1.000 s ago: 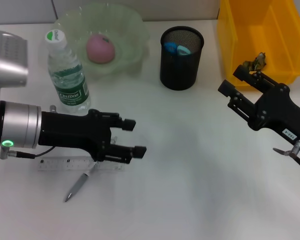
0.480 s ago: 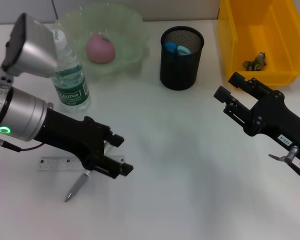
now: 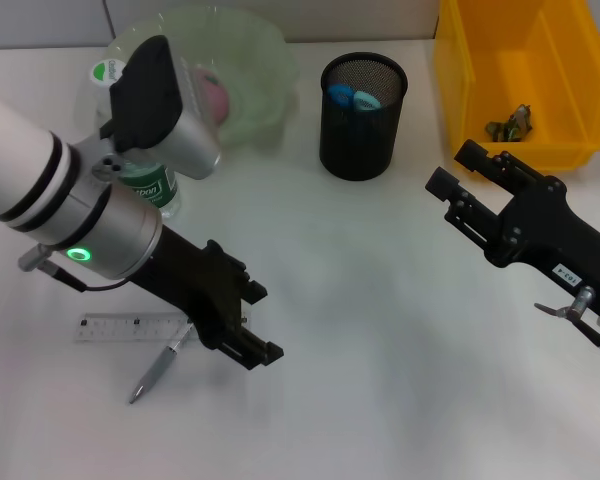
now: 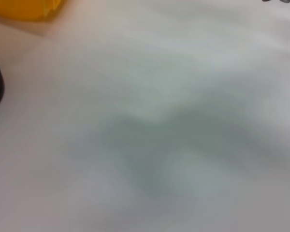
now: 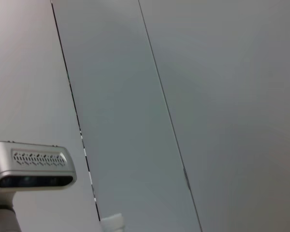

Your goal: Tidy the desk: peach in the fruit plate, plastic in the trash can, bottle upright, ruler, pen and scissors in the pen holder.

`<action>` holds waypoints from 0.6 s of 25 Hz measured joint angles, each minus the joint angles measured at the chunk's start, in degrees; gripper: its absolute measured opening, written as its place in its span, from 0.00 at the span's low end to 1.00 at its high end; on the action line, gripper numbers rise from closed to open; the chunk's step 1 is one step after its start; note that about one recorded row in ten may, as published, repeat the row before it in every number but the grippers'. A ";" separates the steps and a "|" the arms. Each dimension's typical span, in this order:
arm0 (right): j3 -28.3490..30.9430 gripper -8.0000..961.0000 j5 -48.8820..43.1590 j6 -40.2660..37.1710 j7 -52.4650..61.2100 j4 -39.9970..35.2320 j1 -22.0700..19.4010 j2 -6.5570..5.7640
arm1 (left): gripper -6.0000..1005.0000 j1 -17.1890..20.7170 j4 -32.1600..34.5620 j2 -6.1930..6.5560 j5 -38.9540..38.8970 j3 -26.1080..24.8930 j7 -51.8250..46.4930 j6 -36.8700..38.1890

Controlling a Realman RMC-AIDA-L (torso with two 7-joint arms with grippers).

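Left claw drops toward the ruler and pen

The left claw (image 3: 250, 322) has tipped down, open and empty, just beside the ruler (image 3: 130, 327) and pen (image 3: 158, 368) on the surface (image 3: 380, 380); both wait for the holder (image 3: 363, 115).

- White tabletop (image 3: 380, 400).
- Far left: green fruit plate (image 3: 250, 60), upright bottle (image 3: 145, 180).
- Far middle: black pen holder (image 3: 363, 120).
- Far right: yellow bin (image 3: 460, 90).
- Near left: ruler (image 3: 120, 327), pen (image 3: 155, 372).

peach (image 3: 218, 95) mostly hidden behind left arm, bottle (image 3: 140, 180) partly covered, ruler (image 3: 130, 327) end under left gripper (image 3: 252, 325)
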 joint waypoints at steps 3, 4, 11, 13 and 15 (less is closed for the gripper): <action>0.00 0.57 0.01 0.87 0.02 0.03 0.24 0.06 | 0.78 -0.40 0.17 0.00 0.20 1.66 -0.07 -1.80; 0.00 0.57 0.04 1.13 0.03 0.03 0.32 0.06 | 0.78 -0.65 0.09 0.00 0.42 2.04 -0.07 -2.17; 0.18 0.57 0.13 2.03 0.06 -0.12 0.76 0.05 | 0.78 -1.73 -0.72 -0.06 4.37 3.37 -0.09 -3.54; 0.22 0.57 0.15 2.65 0.08 -0.08 1.08 0.04 | 0.78 -1.74 -0.96 -0.03 4.59 3.50 -0.01 -3.65; 0.23 0.57 0.17 3.34 0.09 -0.02 1.62 0.04 | 0.78 -1.76 -1.29 0.01 4.85 3.64 0.12 -3.52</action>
